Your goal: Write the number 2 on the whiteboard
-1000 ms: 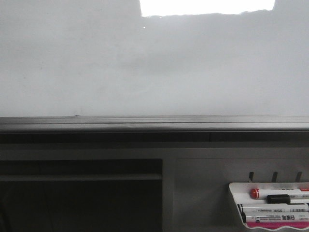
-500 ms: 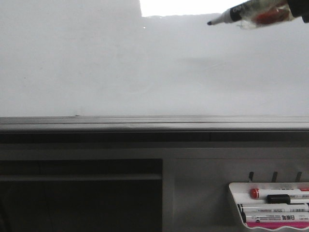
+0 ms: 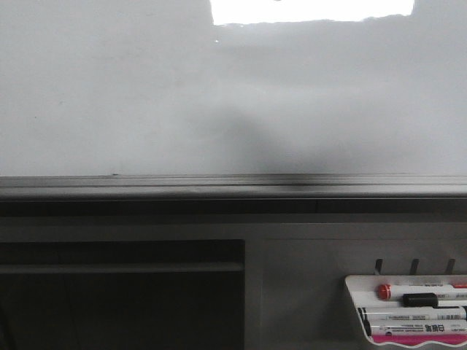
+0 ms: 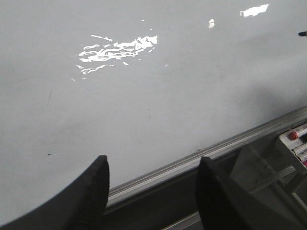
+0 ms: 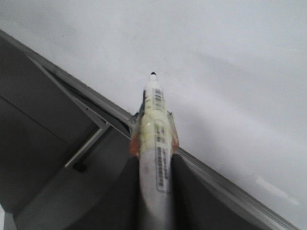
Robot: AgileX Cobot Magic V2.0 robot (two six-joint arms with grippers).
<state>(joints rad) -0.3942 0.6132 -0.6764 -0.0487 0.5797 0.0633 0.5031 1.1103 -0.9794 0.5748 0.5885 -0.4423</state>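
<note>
Whiteboard [image 3: 146, 95]: large, glossy, pale grey, filling the upper front view; bright glare patch at 12 o'clock; grey lower rail [image 3: 219, 186]; no writing visible.
Marker tray [image 3: 408, 310]: white, at 5 o'clock below the rail, holding several markers.
Left tool [image 4: 151, 191]: fingers wide apart, holding nothing, near the rail.
Right tool [image 5: 154, 172]: clamped on a marker [image 5: 154, 124], black tip toward the board; contact cannot be judged.

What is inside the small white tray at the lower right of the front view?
The small white marker tray holds a red-capped marker, a black cap and white markers over a pink strip; anything beneath is hidden.
</note>
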